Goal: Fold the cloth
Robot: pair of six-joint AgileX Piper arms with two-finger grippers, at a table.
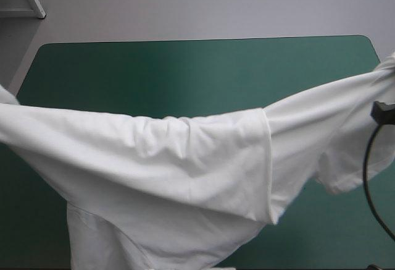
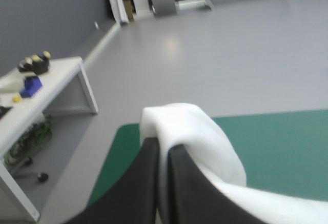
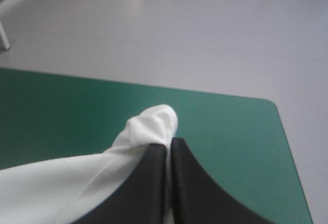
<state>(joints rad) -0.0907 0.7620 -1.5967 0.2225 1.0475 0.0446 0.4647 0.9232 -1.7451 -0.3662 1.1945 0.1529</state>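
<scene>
One T-shirt point(image 1: 185, 165); two tools: left tool point(image 2: 164, 144), right tool point(image 3: 168, 144); one table point(image 1: 185, 72).

T-shirt point(image 1: 185, 159) was white cloth, soft & matt, fine knit surface, w/ loose creases and a stitched hem. Teal-green cover point(image 1: 185, 72) looked smooth, matt, w/ a faint sheen near its far edge. Left gripper point(image 2: 164, 144): fingers point(image 2: 143, 183) black, smooth, dull satin finish, plastic or rubber, couldn't tell which. Right gripper point(image 3: 168, 144): fingers point(image 3: 197, 183) same black, smooth, matt.

The T-shirt point(image 1: 185, 177) runs off the high view's left, right and bottom edges.
</scene>
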